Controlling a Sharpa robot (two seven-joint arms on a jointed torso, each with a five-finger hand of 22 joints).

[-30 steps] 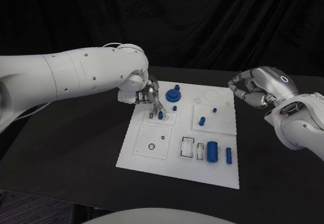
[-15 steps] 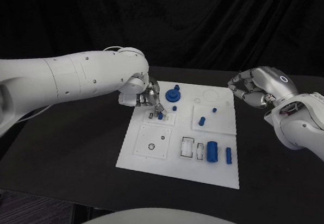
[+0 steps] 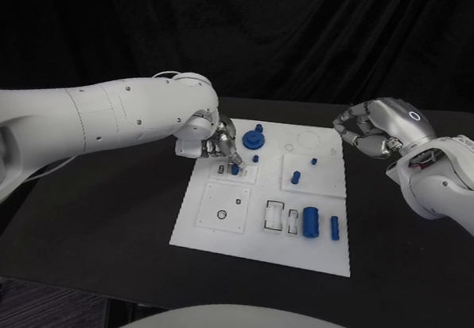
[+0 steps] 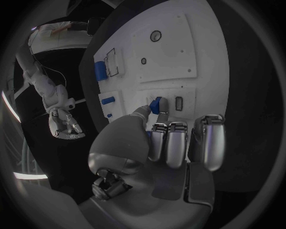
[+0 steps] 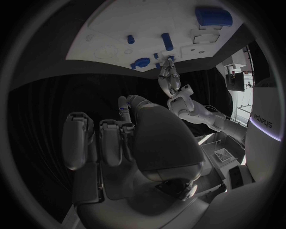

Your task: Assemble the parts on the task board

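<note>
Black table [image 3: 92, 220], black curtain behind. White task board [image 3: 254, 238] at centre, blue parts spread over its far and right areas. Left hand [image 3: 208, 142] over the board's far left corner, pinching a small blue peg [image 4: 156, 105] against an oblong plate there. Right hand [image 3: 368, 131] hangs off the board's far right corner, fingers curled in, holding nothing.

The white task board [image 3: 263, 239] is seen at table centre. The left hand [image 3: 208, 141] is lowered at its 11 o'clock corner, fingertips on a small blue part [image 3: 234, 168]. The right hand [image 3: 366, 132] is held curled, empty, off the 1 o'clock corner.
</note>
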